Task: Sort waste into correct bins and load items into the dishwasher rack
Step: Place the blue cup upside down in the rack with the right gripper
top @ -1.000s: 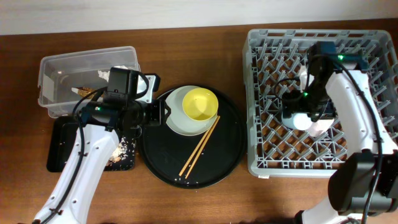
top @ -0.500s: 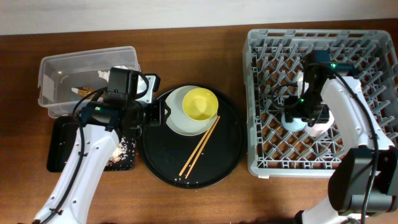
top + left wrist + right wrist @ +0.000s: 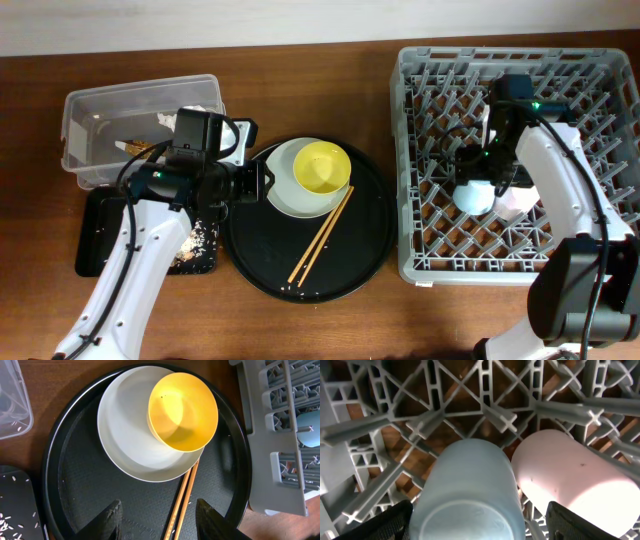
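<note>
The grey dishwasher rack [image 3: 405, 150] stands at the right. My right gripper [image 3: 478, 180] is down inside it, its open fingers [image 3: 480, 525] straddling the light blue cup [image 3: 474, 196] [image 3: 470, 495], which lies base toward the camera with a gap at the right finger. The pink cup [image 3: 515, 205] [image 3: 570, 475] lies right beside it. My left gripper [image 3: 253, 183] [image 3: 162, 520] is open and empty above the left edge of the round black tray. The yellow bowl [image 3: 321, 166] [image 3: 182, 410] sits on the pale plate [image 3: 285, 195] [image 3: 125, 435].
Plate, bowl and chopsticks lie on a large round black tray [image 3: 360, 260] [image 3: 85, 485]. The clear tub [image 3: 90, 130] at the far left holds the foil wrapper [image 3: 140, 146] and tissue. The shallow black tray [image 3: 95, 240] below it holds crumbly scraps [image 3: 200, 240].
My right wrist has shifted slightly in the rack and the light blue cup now sits a little further left. The left arm has not moved.
</note>
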Tool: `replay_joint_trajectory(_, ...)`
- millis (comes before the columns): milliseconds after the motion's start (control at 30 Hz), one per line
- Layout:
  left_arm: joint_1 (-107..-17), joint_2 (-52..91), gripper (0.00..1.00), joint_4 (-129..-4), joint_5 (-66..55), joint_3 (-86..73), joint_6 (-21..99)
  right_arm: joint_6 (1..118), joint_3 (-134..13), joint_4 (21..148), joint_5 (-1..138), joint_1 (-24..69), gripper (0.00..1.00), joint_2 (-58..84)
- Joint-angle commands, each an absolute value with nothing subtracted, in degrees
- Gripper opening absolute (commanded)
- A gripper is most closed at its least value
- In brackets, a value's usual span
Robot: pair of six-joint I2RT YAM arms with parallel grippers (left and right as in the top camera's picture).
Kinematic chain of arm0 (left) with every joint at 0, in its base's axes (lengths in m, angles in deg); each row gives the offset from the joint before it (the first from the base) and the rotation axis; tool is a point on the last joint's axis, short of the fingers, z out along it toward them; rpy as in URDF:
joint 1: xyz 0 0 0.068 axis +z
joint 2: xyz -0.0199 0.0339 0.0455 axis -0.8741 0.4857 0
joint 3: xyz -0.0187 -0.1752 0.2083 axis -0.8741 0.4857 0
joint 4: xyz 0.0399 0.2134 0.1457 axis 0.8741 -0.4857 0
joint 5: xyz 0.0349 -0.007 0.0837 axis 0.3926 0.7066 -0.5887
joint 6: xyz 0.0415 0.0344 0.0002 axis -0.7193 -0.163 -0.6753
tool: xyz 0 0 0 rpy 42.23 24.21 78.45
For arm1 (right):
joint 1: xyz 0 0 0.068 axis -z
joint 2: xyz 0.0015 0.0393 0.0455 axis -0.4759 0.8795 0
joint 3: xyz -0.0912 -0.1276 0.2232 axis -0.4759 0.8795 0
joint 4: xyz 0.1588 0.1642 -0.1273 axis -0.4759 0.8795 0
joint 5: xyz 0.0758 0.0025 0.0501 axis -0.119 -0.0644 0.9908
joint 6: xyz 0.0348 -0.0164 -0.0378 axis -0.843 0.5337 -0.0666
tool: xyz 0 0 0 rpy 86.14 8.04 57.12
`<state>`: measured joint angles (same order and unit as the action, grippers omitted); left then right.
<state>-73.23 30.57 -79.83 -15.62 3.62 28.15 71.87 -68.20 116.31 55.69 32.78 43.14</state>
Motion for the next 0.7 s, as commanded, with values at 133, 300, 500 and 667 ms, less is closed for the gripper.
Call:
replay_joint_trajectory(133, -73.0, 30.1, 0.46, -79.9, -15.8, 3.4, 27.2, 71.5, -66.8, 114.9, 57.3, 32.9, 0.76, 43.1)
replay_joint_trajectory(300, -73.0, 30.1, 0.46, -79.9, -15.8, 3.4, 27.2, 71.5, -67.1, 116.0, 57.3, 33.0, 0.45, 43.1)
replay_joint_trajectory(500, -73.0, 30.1, 0.46, -79.9, -15.8, 3.4, 27.2, 71.5, -74.3, 124.1, 57.3, 33.0, 0.43, 40.6)
replay_joint_trajectory(667, -73.0, 30.1, 0.46, -79.9, -15.8, 3.4, 27.2, 71.5, -79.8, 130.1, 58.2, 33.0, 0.43, 39.8)
